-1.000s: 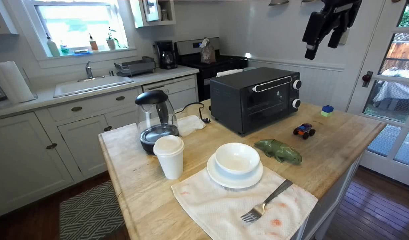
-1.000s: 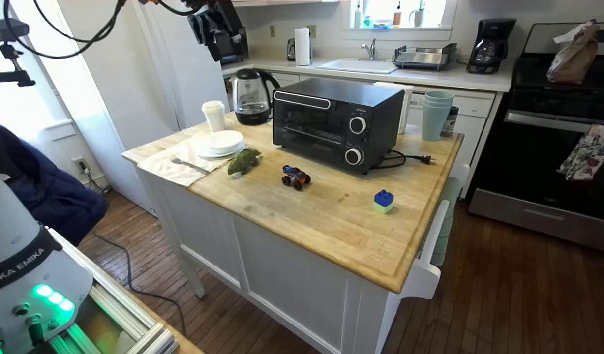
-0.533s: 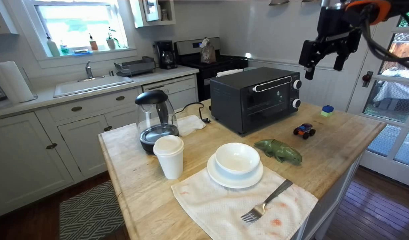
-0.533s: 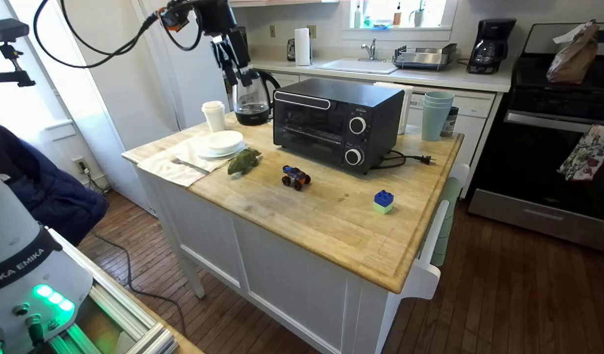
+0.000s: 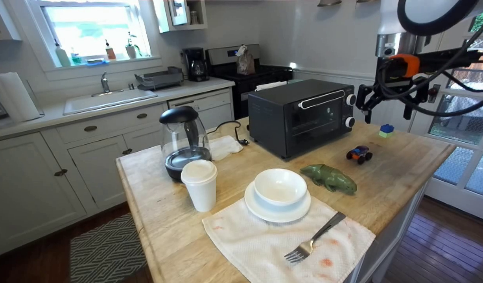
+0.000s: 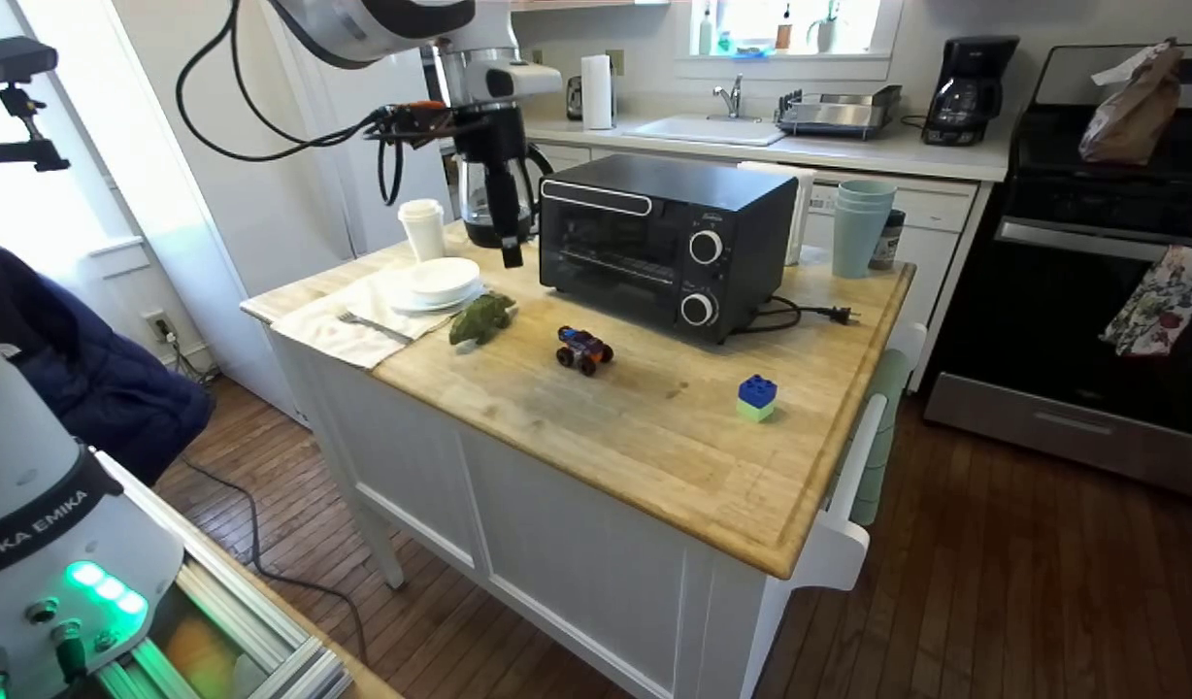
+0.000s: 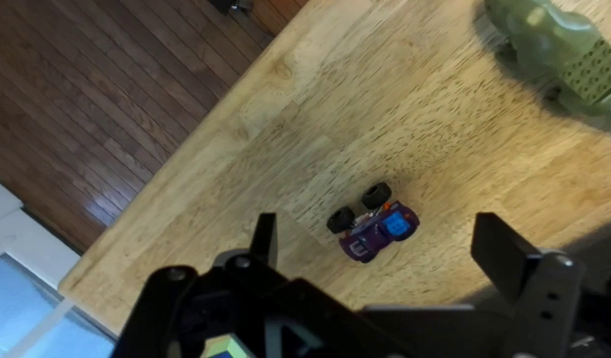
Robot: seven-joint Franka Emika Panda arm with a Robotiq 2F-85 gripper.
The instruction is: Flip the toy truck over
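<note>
The toy truck is small and dark purple with orange parts, a blue panel and black wheels. It stands on its wheels on the wooden table in both exterior views [image 5: 359, 154] [image 6: 584, 350]. In the wrist view the truck [image 7: 380, 232] lies in the gap between the spread fingers, touching neither. My gripper [image 5: 388, 116] points down and hangs above the table, higher than the truck. In an exterior view the gripper [image 6: 512, 256] is seen side-on, in front of the kettle and left of the oven. The jaws are wide open and hold nothing.
A black toaster oven [image 5: 304, 118] stands close to the truck. A green animal toy [image 6: 481, 318] and a blue-green block [image 6: 756, 398] lie on either side of the truck. A bowl [image 5: 281, 186], a paper cup [image 5: 200, 186] and a kettle [image 5: 187, 151] stand farther off.
My gripper has come down from high above the table and, in an exterior view, moved right toward the oven's side. More of the arm shows. The truck and other objects have not moved.
</note>
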